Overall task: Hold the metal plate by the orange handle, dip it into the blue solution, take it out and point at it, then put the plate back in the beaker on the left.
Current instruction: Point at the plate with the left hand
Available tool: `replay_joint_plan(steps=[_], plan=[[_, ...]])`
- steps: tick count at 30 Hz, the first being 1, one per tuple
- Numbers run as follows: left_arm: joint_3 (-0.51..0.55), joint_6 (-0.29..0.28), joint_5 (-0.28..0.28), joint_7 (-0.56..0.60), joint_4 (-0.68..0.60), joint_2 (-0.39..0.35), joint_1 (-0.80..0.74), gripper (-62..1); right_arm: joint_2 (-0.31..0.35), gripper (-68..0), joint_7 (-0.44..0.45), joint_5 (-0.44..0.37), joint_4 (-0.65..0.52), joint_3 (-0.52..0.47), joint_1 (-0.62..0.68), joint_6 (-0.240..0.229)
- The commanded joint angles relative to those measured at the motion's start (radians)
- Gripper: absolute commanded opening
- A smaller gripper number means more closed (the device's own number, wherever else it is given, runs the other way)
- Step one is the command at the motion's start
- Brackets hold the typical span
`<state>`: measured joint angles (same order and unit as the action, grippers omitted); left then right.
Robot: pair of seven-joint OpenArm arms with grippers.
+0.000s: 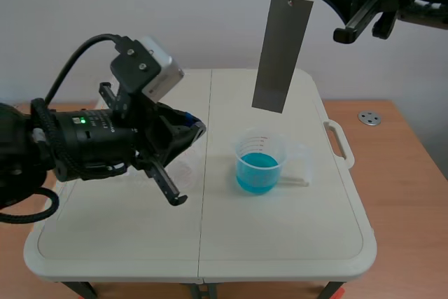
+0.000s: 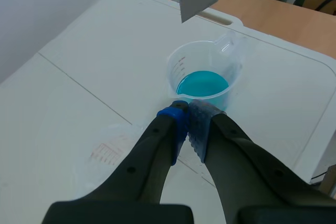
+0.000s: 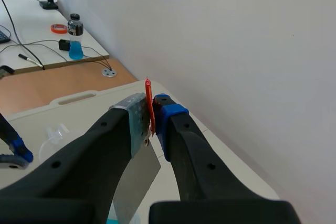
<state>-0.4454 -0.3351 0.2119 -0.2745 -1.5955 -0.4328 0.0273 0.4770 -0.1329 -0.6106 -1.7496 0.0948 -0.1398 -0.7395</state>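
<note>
Upper right, our right jaws pinch the thin orange handle of the grey metal plate above the blue solution; our shut, empty left jaws likely point next.

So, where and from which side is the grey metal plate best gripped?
By the thin orange handle at its top edge, from the side, where the right gripper is shut on it. The grey metal plate hangs upright, and its lower end must stay free to dip into the clear beaker of blue solution.
</note>
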Motion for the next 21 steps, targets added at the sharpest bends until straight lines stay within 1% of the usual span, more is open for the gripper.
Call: replay_joint_plan(steps=[1, 2, 5, 12, 15, 18, 21], plan=[[-0.018, -0.001, -0.013, 0.012, 0.025, 0.028, 0.024, -58.2, 0.01, -66.2, 0.02, -0.011, -0.01, 0.005, -0.016, 0.005], [-0.032, -0.001, -0.022, 0.012, 0.048, 0.043, 0.043, -58.2, 0.01, -66.2, 0.021, -0.011, -0.01, 0.006, -0.016, 0.005], [-0.061, -0.001, -0.023, 0.013, 0.108, 0.084, 0.096, -58.2, 0.01, -66.2, 0.024, -0.011, -0.01, 0.013, -0.016, 0.005], [-0.067, 0.003, -0.023, 0.023, 0.202, 0.167, 0.178, -58.2, 0.01, -66.2, 0.032, -0.011, -0.01, 0.018, -0.016, 0.005], [-0.067, 0.003, -0.023, 0.031, 0.229, 0.186, 0.199, -58.2, 0.01, -66.2, 0.034, -0.011, -0.01, 0.018, -0.016, 0.005], [-0.067, 0.003, -0.023, 0.064, 0.243, 0.188, 0.209, -58.2, 0.01, -66.2, 0.035, -0.011, -0.01, 0.018, -0.016, 0.005], [-0.067, 0.003, -0.023, 0.075, 0.243, 0.188, 0.209, -58.2, 0.01, -66.2, 0.035, -0.011, -0.01, 0.018, -0.016, 0.005]])
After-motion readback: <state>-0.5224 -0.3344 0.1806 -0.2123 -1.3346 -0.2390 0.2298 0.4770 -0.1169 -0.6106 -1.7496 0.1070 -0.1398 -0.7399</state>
